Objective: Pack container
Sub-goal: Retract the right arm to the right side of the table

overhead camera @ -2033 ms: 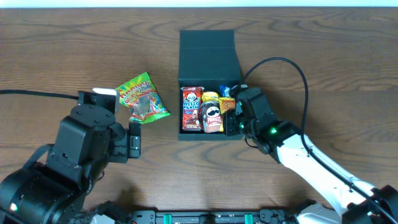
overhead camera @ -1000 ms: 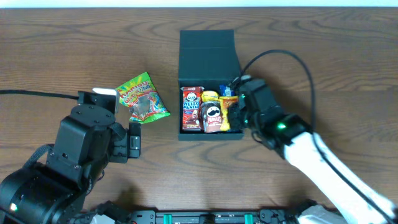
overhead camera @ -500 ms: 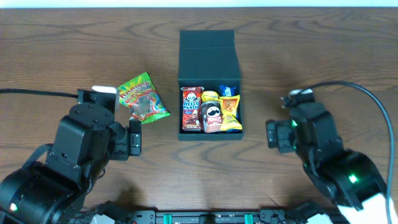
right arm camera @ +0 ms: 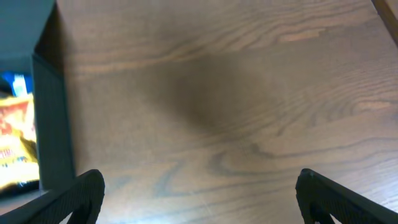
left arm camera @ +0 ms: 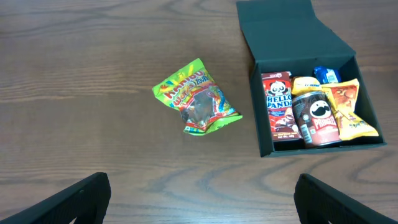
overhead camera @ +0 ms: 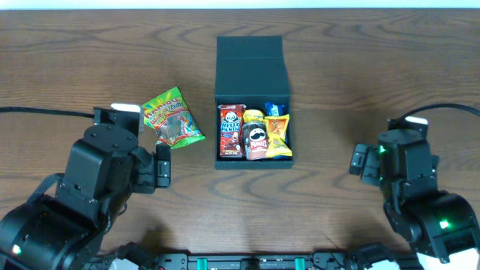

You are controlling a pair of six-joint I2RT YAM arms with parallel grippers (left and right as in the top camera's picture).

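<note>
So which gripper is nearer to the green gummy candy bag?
Left. The left gripper is beside the gummy candy bag, on the robot's side; the right gripper is far off, past the gift box.

Bare table (right arm camera: 217, 93) lies open between my right gripper (right arm camera: 199, 193) and the box (right arm camera: 53, 124), whose upright wall bars sideways entry. The candy bag (left arm camera: 198, 106) lies on open wood ahead of my left gripper (left arm camera: 200, 196).
</note>
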